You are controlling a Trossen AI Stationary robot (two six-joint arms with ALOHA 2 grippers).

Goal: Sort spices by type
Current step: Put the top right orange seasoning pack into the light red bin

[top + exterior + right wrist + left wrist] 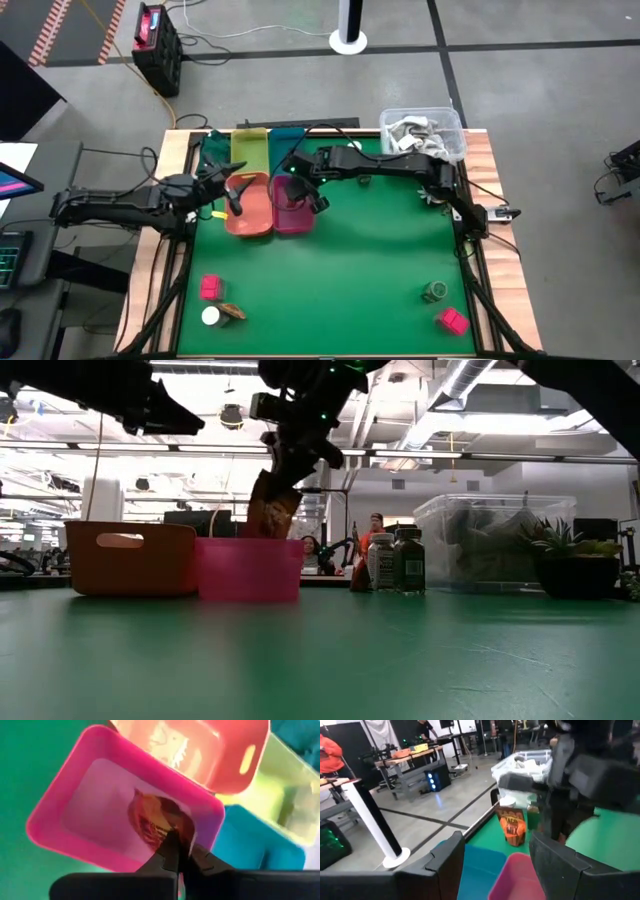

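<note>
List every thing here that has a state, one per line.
Right end effector: shut on the spice packet.
Spice packet: held upright, lower end dipping into the pink bin.
Left end effector: open, holding nothing.
Pink bin: upright, open-topped.
Clear tub: holding grey-white items.

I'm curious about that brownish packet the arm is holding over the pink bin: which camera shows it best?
The right wrist view: the packet is in clear sight, pinched by the right gripper. The left wrist view mostly hides it; the low view sees it side-on; the high view barely shows it.
</note>
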